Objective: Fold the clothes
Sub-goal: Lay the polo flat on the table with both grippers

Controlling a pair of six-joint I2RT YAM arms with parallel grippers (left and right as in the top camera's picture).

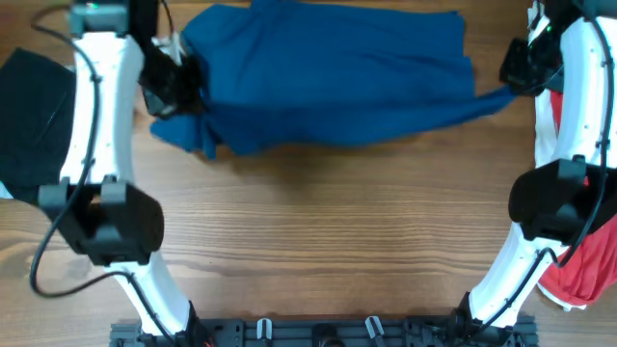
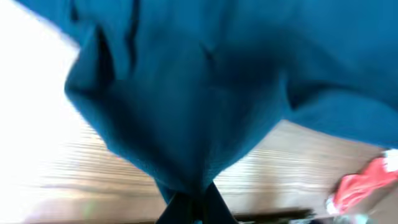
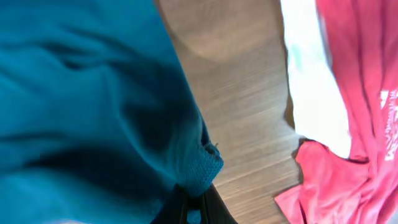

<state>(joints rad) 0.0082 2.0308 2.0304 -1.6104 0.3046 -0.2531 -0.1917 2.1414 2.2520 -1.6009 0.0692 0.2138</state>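
The blue shirt is stretched across the far half of the table between my two arms. My left gripper is shut on its left end, where the cloth bunches and hangs down; in the left wrist view the blue shirt fills the frame above the closed gripper. My right gripper is shut on a corner at the right end; its wrist view shows the shirt's edge pinched in the gripper. A red tee with white lettering and a white garment lie to the right.
A black cloth lies at the table's left edge. The red tee lies at the right edge under my right arm. Bare wooden tabletop spans the near half, with a black rail along the front edge.
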